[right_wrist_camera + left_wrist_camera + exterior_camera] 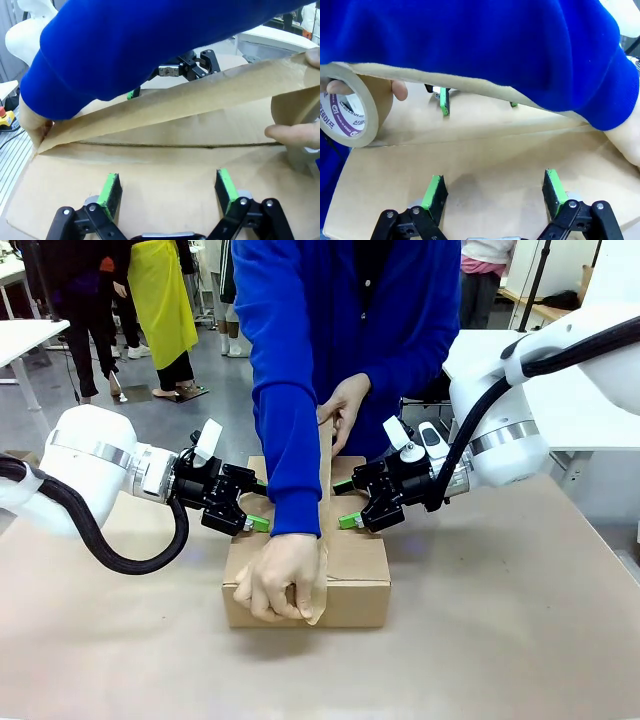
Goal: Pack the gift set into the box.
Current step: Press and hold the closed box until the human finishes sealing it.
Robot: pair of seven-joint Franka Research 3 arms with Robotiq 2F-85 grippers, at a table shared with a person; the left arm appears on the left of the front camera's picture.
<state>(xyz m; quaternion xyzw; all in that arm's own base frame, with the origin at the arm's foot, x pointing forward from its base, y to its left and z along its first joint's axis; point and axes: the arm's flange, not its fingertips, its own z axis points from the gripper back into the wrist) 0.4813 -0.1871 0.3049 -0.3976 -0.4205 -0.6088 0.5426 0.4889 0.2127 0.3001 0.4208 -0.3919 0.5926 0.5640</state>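
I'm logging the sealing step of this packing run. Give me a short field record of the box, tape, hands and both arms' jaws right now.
box: flaps closed, on table
tape strip: stretched above the top seam, not yet pressed flat
tape roll: in person's hand at far end
other hand: pins the strip's end at box's near edge
left gripper: jaws open, on the top flap
right gripper: jaws open, on the opposite flap

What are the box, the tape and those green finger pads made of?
Box: brown cardboard, matte, with folded flaps meeting at a seam. Tape: tan packing tape, thin and slightly glossy, probably plastic film, pulled off a card-cored roll. Green pads: look like soft rubber or foam on black fingers; cannot tell which.
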